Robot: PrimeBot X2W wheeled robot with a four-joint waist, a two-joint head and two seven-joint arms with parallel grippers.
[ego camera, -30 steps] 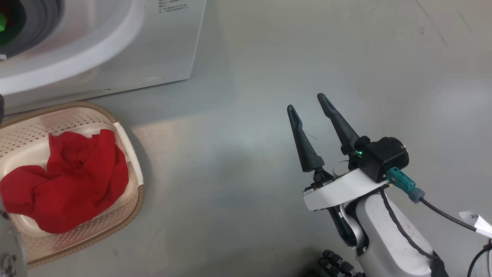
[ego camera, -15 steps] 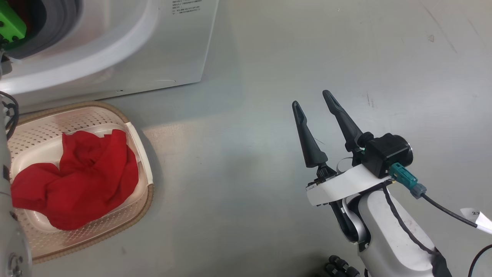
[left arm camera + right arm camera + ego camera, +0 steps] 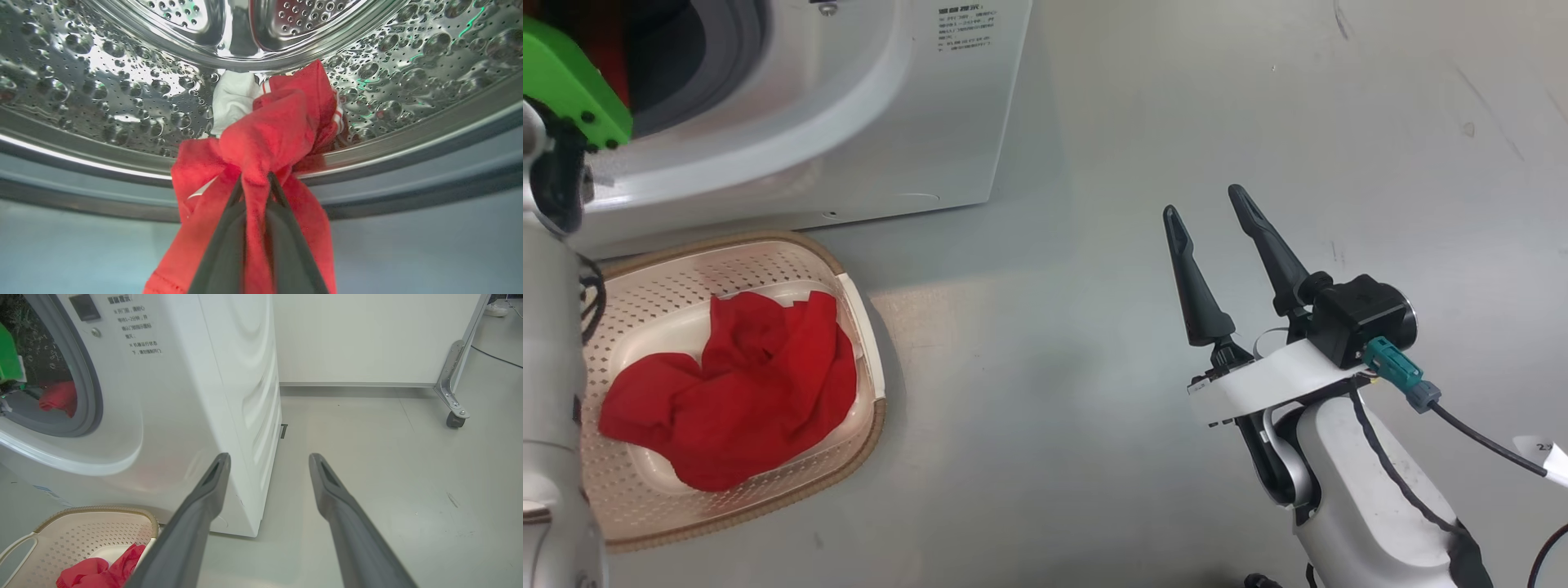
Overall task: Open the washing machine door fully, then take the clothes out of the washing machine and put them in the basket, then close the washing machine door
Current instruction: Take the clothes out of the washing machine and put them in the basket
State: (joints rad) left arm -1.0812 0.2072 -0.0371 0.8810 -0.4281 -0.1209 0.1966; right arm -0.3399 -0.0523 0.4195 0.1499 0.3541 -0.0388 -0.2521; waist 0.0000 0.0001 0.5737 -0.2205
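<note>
Head view: basket on the floor against the washing machine, red garment inside; right hand idle, fingers apart.

Left wrist view: left hand clamped on red clothes at the drum lip. Unloading step, I judge; next I pull clear and carry to the basket.

Right wrist view: right hand spread beside the machine's corner.

Against a second ago, my head camera has swung; basket and right hand keep their places.

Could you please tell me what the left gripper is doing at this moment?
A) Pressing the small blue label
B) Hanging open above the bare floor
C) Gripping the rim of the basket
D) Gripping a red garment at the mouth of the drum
D: in the left wrist view the left gripper has its jaws shut on the red garment, which is bunched with a white cloth in front of the dimpled steel drum.
</note>
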